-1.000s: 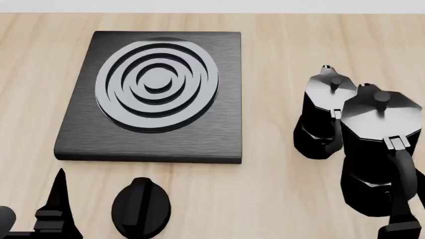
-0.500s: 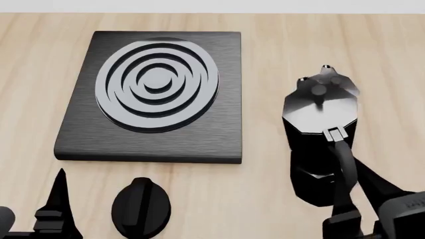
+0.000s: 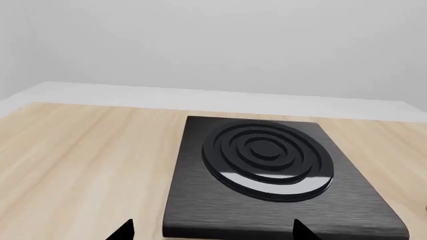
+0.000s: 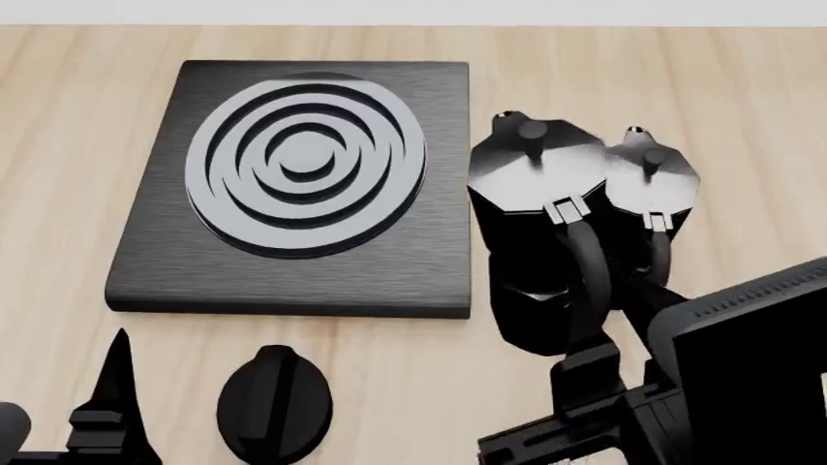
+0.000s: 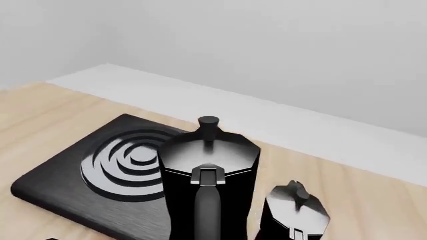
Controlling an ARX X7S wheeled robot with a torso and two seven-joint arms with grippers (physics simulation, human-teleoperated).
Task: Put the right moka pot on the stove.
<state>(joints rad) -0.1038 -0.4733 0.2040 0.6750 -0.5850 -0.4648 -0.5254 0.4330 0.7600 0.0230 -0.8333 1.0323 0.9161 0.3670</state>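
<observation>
The right moka pot (image 4: 536, 228) is glossy black with a grey-sheen lid, and it hangs just off the right edge of the stove (image 4: 310, 281). My right gripper (image 4: 586, 366) is shut on its curved handle (image 5: 207, 210), low on the near side. The right wrist view shows the pot (image 5: 210, 165) close up, with the stove (image 5: 60, 185) behind it. My left gripper (image 3: 213, 234) is open and holds nothing. It sits before the front edge of the stove (image 3: 267, 215), and one finger (image 4: 116, 387) shows in the head view.
A second, identical moka pot (image 4: 653, 189) stands on the wooden table right beside the held one, and it also shows in the right wrist view (image 5: 297, 212). A black oval knob (image 4: 274, 402) lies in front of the stove. A pale wall runs along the table's far edge.
My right gripper has carried the right moka pot leftward, from the table's right side past the other pot to the stove's right edge. The left arm has not moved.
</observation>
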